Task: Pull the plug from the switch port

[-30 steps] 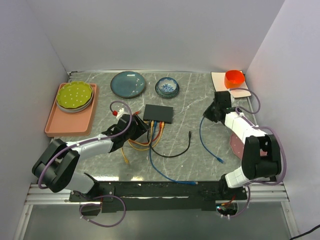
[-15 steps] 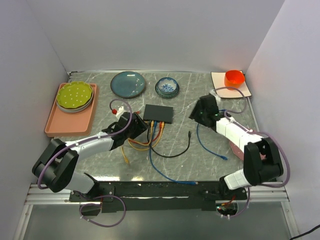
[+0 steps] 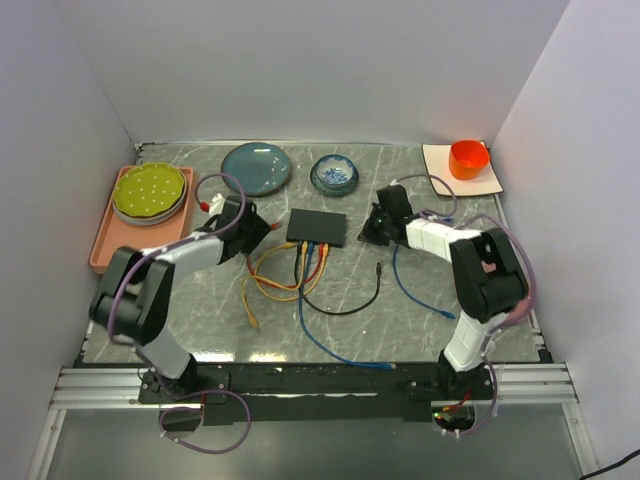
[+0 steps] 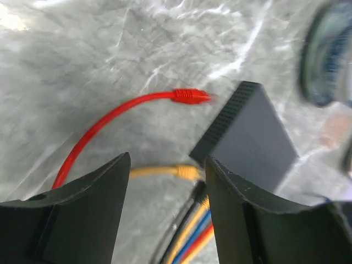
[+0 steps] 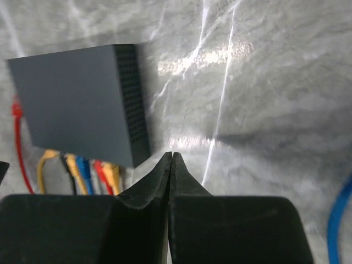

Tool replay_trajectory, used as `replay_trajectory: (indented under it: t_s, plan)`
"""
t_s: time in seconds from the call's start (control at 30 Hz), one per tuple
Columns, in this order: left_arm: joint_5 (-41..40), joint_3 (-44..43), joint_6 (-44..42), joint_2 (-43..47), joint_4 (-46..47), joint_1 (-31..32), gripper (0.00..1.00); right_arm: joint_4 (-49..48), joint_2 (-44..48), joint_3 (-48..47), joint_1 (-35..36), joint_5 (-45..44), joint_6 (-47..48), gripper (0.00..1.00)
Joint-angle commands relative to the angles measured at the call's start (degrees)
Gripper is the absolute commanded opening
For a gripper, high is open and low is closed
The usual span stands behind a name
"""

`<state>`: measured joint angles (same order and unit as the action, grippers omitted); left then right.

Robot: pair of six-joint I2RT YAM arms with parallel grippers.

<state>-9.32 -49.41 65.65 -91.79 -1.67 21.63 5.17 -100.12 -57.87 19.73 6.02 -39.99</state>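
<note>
Right wrist: switch [image 5: 71, 99] beyond right hand [image 5: 171, 160]

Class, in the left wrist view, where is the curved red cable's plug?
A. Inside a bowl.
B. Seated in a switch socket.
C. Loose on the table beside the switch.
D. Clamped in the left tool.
C: the red plug lies on the table, its tip short of the switch's vented side.

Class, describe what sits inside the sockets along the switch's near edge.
Yellow, black, blue and red cables enter the switch along that edge. Their plug tips are covered by the housing, so free sockets cannot be seen.
</note>
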Motion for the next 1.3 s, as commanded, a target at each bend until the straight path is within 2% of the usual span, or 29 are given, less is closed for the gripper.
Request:
replay_trajectory:
  t_s: [0.0, 0.37, 0.53, 0.63, 0.83, 1.27]
  plan:
    - [3.3, -7.7, -0.8, -6.9, -0.9, 0.6, 0.61, 1.1, -4.6, -7.1, -0.4, 1.4, 0.2, 0.0]
    - [7.7, -10.7, -1.3, -13.5, 2.8, 0.6, 0.58, 2.4, -11.2, -13.0, -0.1, 3.7, 0.2, 0.0]
    - [9.8, -9.3, -1.1, -13.9, 6.2, 1.1, 0.49, 3.8, -12.6, -15.6, 0.6, 4.7, 0.4, 0.0]
    - [10.3, -7.3, -0.8, -12.7, 7.8, 1.8, 0.41, 4.4, -13.5, -16.9, 0.8, 5.0, 0.8, 0.0]
    - [10.5, -3.8, -0.4, -10.1, 8.6, 2.9, 0.33, 5.1, -15.2, -18.9, 1.2, 5.9, 0.8, 0.0]
    - [9.5, 0.4, 0.1, -4.9, 8.4, 6.4, 0.27, 8.3, -19.2, -26.3, 2.2, 7.8, 1.6, 0.0]
